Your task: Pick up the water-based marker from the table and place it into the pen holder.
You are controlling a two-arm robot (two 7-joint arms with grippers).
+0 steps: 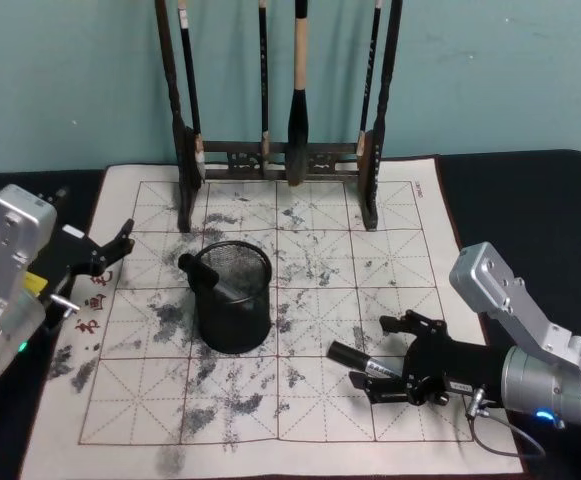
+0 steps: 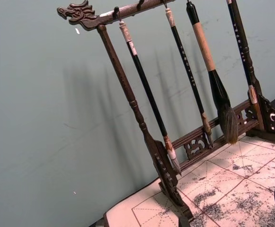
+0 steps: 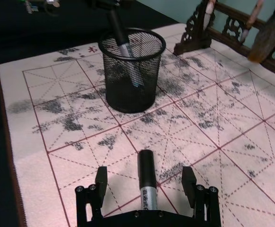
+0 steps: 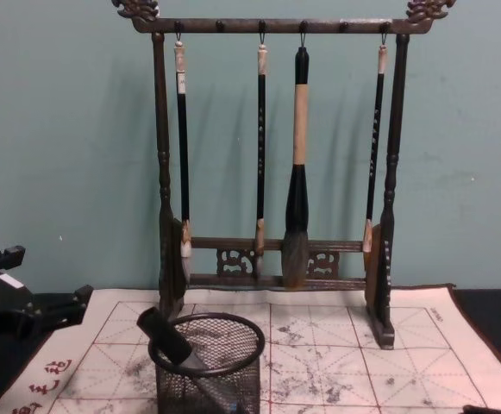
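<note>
Marker between right gripper fingers (spread wide)

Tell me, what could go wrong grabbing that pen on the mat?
The right end effector is open astride the marker; the round barrel could roll or pinch off-centre. The pen holder already holds a second marker leaning across it, which could block the drop. The left end effector idles beside the mat.

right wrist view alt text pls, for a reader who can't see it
The right end effector, fingers open, straddles a black-capped marker lying on the ink-stained calligraphy mat, with a gap on each side. Beyond stands a black mesh pen holder with another marker leaning inside, and the base of a wooden brush rack behind.
</note>
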